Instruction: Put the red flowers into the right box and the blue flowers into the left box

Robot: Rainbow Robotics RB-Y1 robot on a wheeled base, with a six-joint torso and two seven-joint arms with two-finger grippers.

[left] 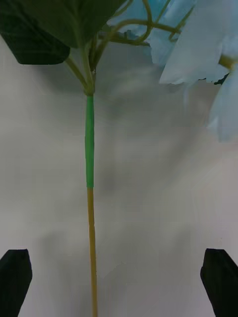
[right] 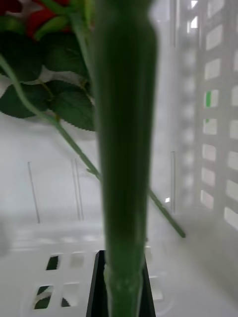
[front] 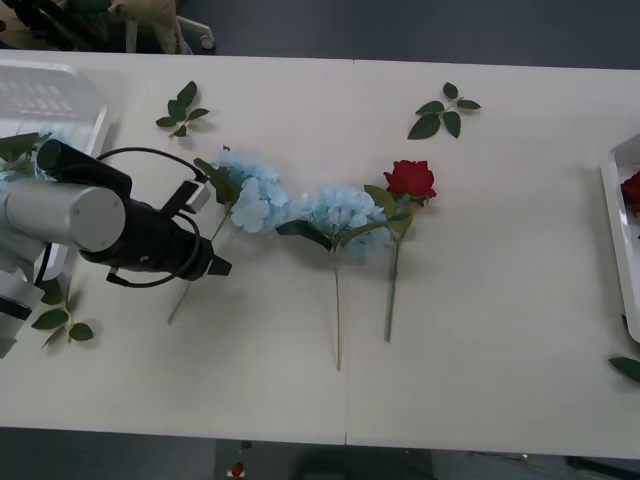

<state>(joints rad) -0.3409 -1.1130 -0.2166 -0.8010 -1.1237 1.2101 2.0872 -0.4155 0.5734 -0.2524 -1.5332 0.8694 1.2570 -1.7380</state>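
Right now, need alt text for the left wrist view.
The left gripper, black fingers spread wide, hovers over the white table straddling the thin green-and-yellow stem of a pale blue artificial flower. Its sky-blue petals and dark leaves lie just ahead.

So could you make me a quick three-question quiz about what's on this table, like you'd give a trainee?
1. True or false: the left gripper is open, with a blue flower's stem between its fingers.
2. How many red flowers lie loose on the table in the front view?
A) none B) one C) three
3. Fill in: the right gripper is shut on a green ____ over a slotted white box.

Key:
1. True. The stem runs up between the two black fingers, untouched.
2. B. One red flower lies beside the two blue flowers.
3. Stem.
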